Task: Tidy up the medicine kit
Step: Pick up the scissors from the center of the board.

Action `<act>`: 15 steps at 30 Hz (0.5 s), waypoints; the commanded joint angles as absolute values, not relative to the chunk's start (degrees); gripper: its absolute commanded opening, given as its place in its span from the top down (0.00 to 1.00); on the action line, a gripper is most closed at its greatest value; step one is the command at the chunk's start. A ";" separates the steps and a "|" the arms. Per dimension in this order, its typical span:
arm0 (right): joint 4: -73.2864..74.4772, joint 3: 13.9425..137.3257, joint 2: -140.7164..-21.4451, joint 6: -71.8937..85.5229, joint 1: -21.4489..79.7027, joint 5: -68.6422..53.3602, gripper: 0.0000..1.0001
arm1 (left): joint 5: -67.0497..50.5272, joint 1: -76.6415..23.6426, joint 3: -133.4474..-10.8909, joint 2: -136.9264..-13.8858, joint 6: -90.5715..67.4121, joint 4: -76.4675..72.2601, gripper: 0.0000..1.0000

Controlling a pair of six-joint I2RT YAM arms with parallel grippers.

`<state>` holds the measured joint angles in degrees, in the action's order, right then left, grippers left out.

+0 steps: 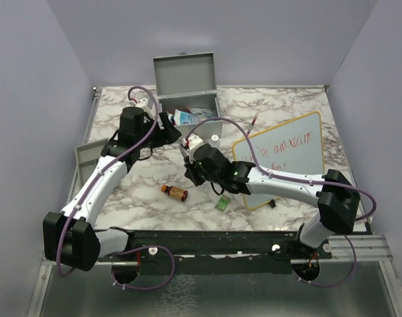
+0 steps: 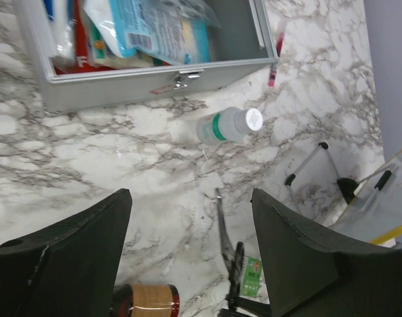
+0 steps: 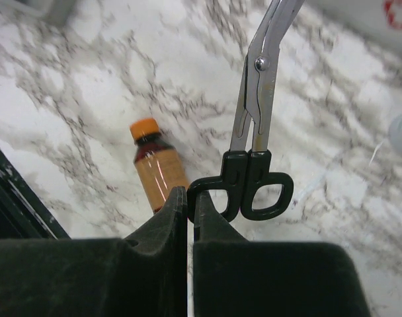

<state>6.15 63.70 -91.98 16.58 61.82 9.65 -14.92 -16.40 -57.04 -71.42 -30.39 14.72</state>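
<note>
The medicine kit [image 1: 185,78] stands open at the back of the table, lid upright, with packets inside. In the left wrist view its front wall [image 2: 121,89] with the latch is at the top. My left gripper [image 1: 166,127] hovers just in front of the kit, open and empty [image 2: 191,198]. My right gripper [image 1: 190,173] is at mid-table. It is shut [image 3: 190,195] on one black handle loop of the scissors [image 3: 257,99], whose blades point away toward the kit. An amber bottle [image 3: 158,168] with an orange cap lies beside them.
A white bottle [image 2: 231,125] with a green band stands in front of the kit. A green packet [image 1: 222,203] and the amber bottle [image 1: 174,192] lie near the front. A whiteboard [image 1: 280,155] stands at right, a red pen [image 1: 253,123] behind it, and a grey tray [image 1: 88,155] sits at left.
</note>
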 commanded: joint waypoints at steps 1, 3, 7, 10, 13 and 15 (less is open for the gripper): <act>7.35 71.23 -91.55 3.58 61.78 7.26 0.99 | -11.98 -12.65 -59.69 -68.09 -24.96 20.87 0.23; 8.59 73.53 -92.38 -2.39 61.13 4.99 1.00 | -14.09 -10.39 -61.51 -67.83 -25.16 21.42 0.22; 11.92 77.58 -94.19 -12.17 60.44 4.26 1.00 | -24.31 -8.97 -65.78 -68.67 -27.38 19.92 0.26; 13.11 79.63 -94.47 -15.27 59.59 4.26 1.00 | -28.28 -8.97 -67.77 -69.87 -28.49 20.35 0.31; 13.26 79.98 -93.45 -17.79 59.17 2.22 1.00 | -30.44 -8.88 -67.41 -69.35 -29.19 20.38 0.43; 12.77 79.39 -92.75 -20.11 59.15 0.85 1.00 | -32.29 -8.92 -66.76 -68.67 -29.82 20.39 0.56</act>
